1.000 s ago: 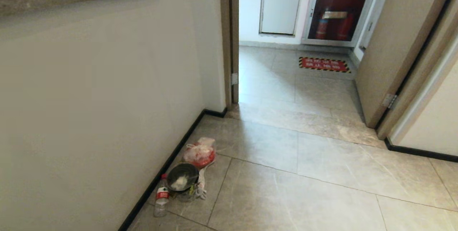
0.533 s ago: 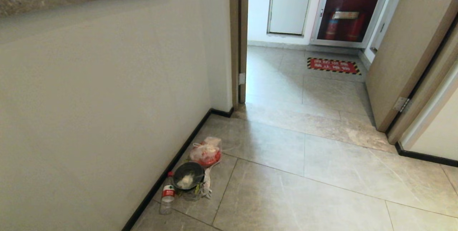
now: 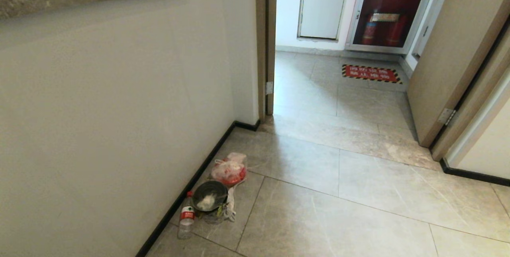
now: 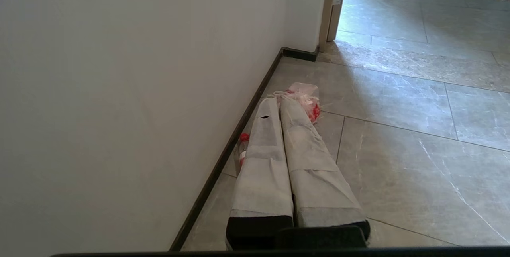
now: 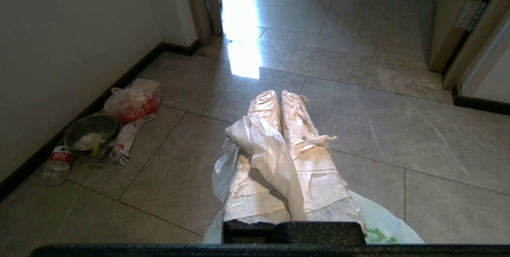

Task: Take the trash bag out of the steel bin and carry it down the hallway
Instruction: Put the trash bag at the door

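Down by the right hand (image 5: 279, 99), in its own wrist view, the thin, crinkled, white semi-translucent plastic trash bag (image 5: 265, 149) is draped over the two cloth-wrapped fingers, which lie pressed together with a twist of the film pinched between them. The rest of the bag spills below the hand towards six o'clock, where a patch of green print shows at its lower edge. The steel bin is in none of the views, so the bag appears to be already out and under carry.

I judge the bag to be light, limp and slippery: film this thin will slide through a loose pinch and tear if dragged over an edge. The gathered, bunched neck is the sound place to hold, as it is taken now; a single flat layer would slip.

The left hand (image 4: 279, 103) has its fingers together and empty, pointing along the white wall.

Ahead lies the hallway of grey marbled floor tiles (image 3: 358, 217), with an open doorway at twelve o'clock. Litter sits against the black baseboard at about ten o'clock from the right hand: a clear bag with red contents (image 3: 229, 169), a dark round bowl (image 3: 209, 199) and a clear plastic bottle with a red label (image 3: 185, 219), all well apart from the carried bag.
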